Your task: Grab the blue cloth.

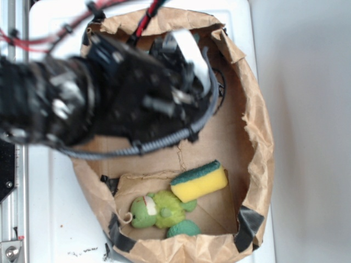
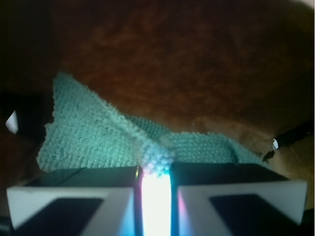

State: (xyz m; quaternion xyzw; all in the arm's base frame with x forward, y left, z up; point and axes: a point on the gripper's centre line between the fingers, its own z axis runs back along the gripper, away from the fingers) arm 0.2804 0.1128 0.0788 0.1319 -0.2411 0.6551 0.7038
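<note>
The end effector (image 2: pixel 156 189) is pinched narrowly onto a raised fold of the blue cloth (image 2: pixel 93 135). The rest of the cloth spreads just ahead and to both sides of it.

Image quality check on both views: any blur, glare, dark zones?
Exterior: the arm and end effector are smeared and out of focus; the sponge and green toy read fairly sharp in even, bright light. Wrist: dim and reddish on the paper, soft overall; a blown-out white strip between the fingers hides detail where they pinch the blue cloth.
</note>
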